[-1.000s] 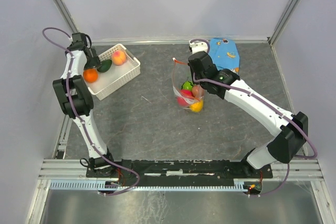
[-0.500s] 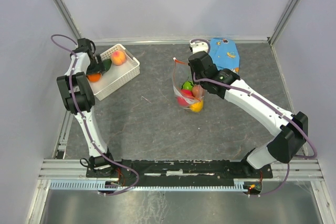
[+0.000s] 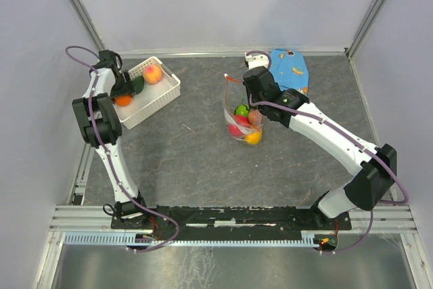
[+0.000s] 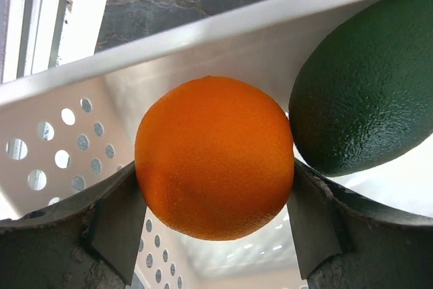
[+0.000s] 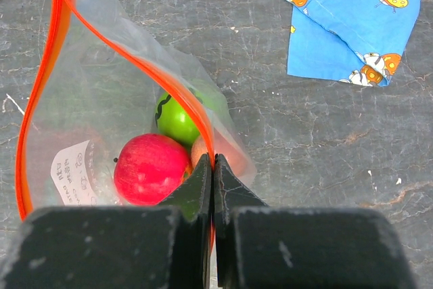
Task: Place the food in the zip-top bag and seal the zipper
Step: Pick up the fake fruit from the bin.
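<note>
left fingers [image 4: 115, 221]: clamped against both flanks of the orange [image 4: 214, 157] (gap narrower than a second ago)
left gripper [image 4: 213, 191]: dropped into the white basket [image 4: 61, 126], upper left of the top view; hovering higher a second ago
neighbours: dark green fruit [image 4: 365, 86] touching the orange's right side; peach fruit [image 3: 153, 72] apart, toward the basket's upper right
right fingers [image 5: 196, 187]: clenched on the zipper [image 5: 40, 99]
right gripper [image 5: 213, 167]: unmoved
zip-top bag [image 5: 95, 86]: centre of the top view, mouth held open; red fruit [image 5: 150, 169], bright green fruit [image 5: 174, 118], yellow fruit [image 3: 253, 138] inside
meaning: next pick begun, probably; three fruits not yet bagged, sealing later
</note>
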Controlling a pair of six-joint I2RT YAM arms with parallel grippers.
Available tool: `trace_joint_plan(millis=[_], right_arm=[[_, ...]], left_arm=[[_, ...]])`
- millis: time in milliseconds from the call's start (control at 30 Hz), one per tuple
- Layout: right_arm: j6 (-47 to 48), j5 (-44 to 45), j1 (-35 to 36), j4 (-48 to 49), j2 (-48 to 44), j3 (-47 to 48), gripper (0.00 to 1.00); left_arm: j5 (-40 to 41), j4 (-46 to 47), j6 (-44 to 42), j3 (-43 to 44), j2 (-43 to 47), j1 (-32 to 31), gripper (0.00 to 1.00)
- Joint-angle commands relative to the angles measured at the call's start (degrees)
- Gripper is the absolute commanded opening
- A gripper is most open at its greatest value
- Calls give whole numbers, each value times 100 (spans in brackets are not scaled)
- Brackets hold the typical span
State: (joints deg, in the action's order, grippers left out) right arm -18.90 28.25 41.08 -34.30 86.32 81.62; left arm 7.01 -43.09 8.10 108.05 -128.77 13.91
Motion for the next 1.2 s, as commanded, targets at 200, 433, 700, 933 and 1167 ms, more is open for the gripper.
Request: trace_joint_plan(millis=[200, 433, 700, 933, 1167], right_arm=[[-13, -36, -30, 209, -11, 7, 1], [27, -69, -22, 255, 14, 52, 2], [67, -129, -25, 317, 8, 127, 2], [53, -267, -13, 323, -42, 104, 1], [44, -400, 5, 273, -98, 145, 2]], left_arm=[[-835, 222, 626, -668, 1143, -29, 49], [-1209, 196, 872, -1008, 1844, -69, 45], [-2149, 325, 1136, -1580, 2801, -224, 44], [-2685, 516, 1372, -2305, 3797, -973, 44], [-2788, 886, 1825, -3006, 4799, -1915, 44]])
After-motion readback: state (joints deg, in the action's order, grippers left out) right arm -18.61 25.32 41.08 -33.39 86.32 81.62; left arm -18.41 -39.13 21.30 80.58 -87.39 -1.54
